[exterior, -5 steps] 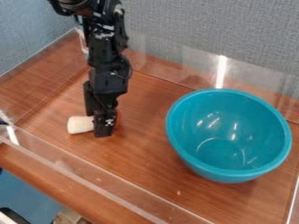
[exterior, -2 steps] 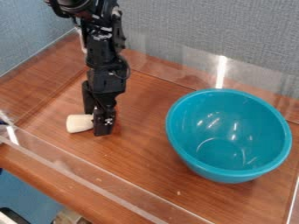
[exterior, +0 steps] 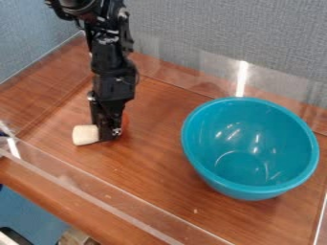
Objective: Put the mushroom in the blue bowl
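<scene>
The mushroom (exterior: pixel 84 136) lies on the wooden table at the left. Its cream stem shows, sticking out to the left of the fingers, and an edge of its orange-red cap shows to their right. My gripper (exterior: pixel 107 132) points straight down onto the table and is shut on the mushroom's cap end. The blue bowl (exterior: pixel 205 158) stands upright and empty on the right side of the table, well apart from the gripper.
The wooden table (exterior: pixel 166 187) has a clear plastic wall along its front edge (exterior: pixel 76 172) and another behind the bowl (exterior: pixel 255 81). A blue-grey wall (exterior: pixel 230 29) closes the back.
The gripper has shifted slightly left over the mushroom and its fingers have closed. The stem still lies in about the same spot. The bowl has not moved.
</scene>
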Motion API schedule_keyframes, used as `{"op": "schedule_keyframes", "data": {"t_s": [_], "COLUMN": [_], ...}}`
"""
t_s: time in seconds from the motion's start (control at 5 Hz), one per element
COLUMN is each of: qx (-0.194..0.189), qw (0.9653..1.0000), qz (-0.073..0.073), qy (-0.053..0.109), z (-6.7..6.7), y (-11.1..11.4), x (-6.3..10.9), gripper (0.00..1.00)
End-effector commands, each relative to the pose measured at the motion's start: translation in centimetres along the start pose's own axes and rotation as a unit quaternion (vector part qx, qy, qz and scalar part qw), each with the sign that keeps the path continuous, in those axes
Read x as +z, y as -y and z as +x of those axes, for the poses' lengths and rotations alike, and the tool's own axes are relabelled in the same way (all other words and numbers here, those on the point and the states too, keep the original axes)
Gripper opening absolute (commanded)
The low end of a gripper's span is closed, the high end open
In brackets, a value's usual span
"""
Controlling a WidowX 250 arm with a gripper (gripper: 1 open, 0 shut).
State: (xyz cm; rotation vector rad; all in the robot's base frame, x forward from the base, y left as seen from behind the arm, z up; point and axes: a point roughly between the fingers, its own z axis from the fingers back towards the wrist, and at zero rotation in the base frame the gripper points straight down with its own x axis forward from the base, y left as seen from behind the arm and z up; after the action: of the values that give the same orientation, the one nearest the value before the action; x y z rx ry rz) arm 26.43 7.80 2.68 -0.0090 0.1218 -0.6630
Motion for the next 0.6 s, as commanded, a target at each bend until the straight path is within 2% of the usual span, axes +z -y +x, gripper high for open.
{"op": "schedule_keyframes", "data": {"t_s": [0.0, 0.4], "qx": [-0.01, -0.013], "qw": [0.9999, 0.9999], "qz": [-0.007, -0.009], "qy": [0.002, 0.005], "z": [-0.02, -0.08], "y": [0.58, 0.81], "x": [0.05, 0.28], "gripper": [0.0, 0.0]}}
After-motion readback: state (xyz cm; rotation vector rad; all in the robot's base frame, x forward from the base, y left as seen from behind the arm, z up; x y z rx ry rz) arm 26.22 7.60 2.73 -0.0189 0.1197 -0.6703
